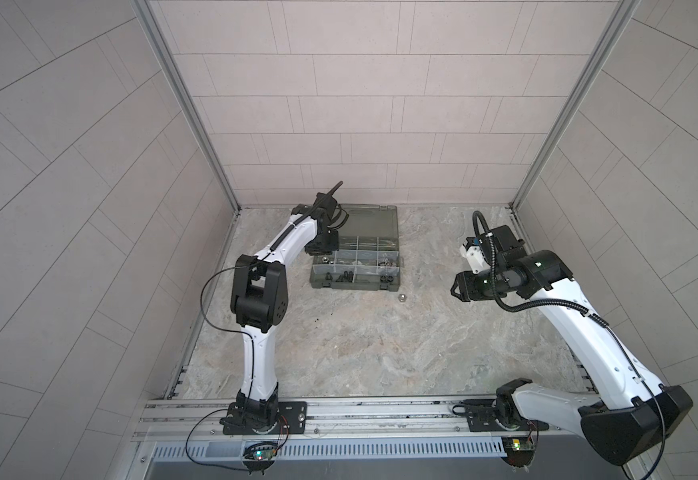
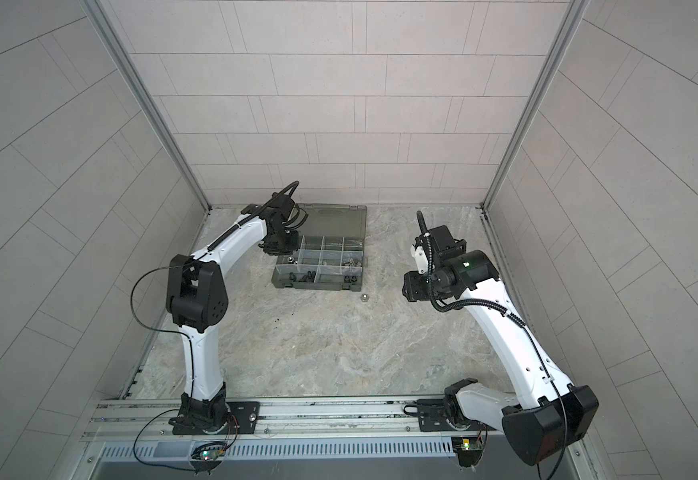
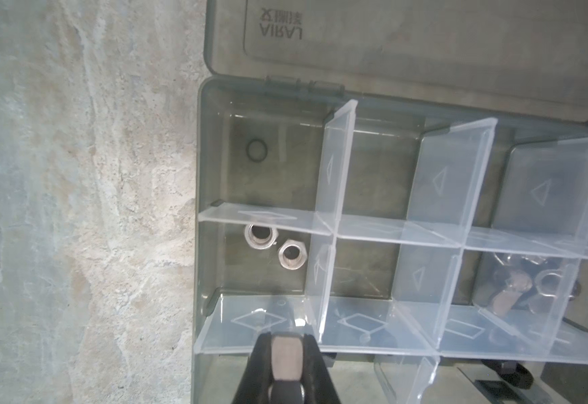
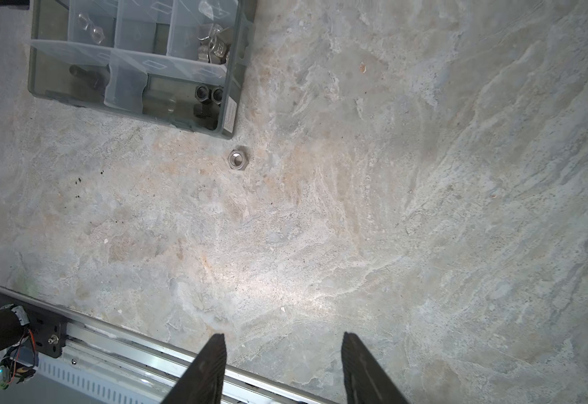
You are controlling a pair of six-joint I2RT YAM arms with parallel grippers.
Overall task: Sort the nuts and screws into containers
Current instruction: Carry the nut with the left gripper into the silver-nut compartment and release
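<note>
The grey-green organizer case (image 1: 351,286) (image 2: 318,286) lies open near the back wall, its containers split by pale dividers (image 3: 334,196). My left gripper (image 3: 287,344) (image 1: 318,249) hangs over the case's left cells, shut on a silver hex nut (image 3: 287,356). Two silver nuts (image 3: 260,236) lie in the cell below it. Black screws (image 4: 82,75) (image 1: 339,276), black hex nuts (image 4: 208,94) and wing nuts (image 4: 215,45) (image 3: 516,283) fill other cells. One loose silver nut (image 1: 401,297) (image 2: 364,297) (image 4: 238,160) lies on the table by the case's near right corner. My right gripper (image 4: 284,341) (image 1: 454,286) is open and empty, to the right of that nut.
The case's lid (image 1: 370,220) lies flat behind it, against the back wall. A thin black ring (image 3: 257,150) lies in the far left cell. A metal rail (image 1: 339,415) (image 4: 128,349) runs along the table's front edge. Tiled walls close in three sides.
</note>
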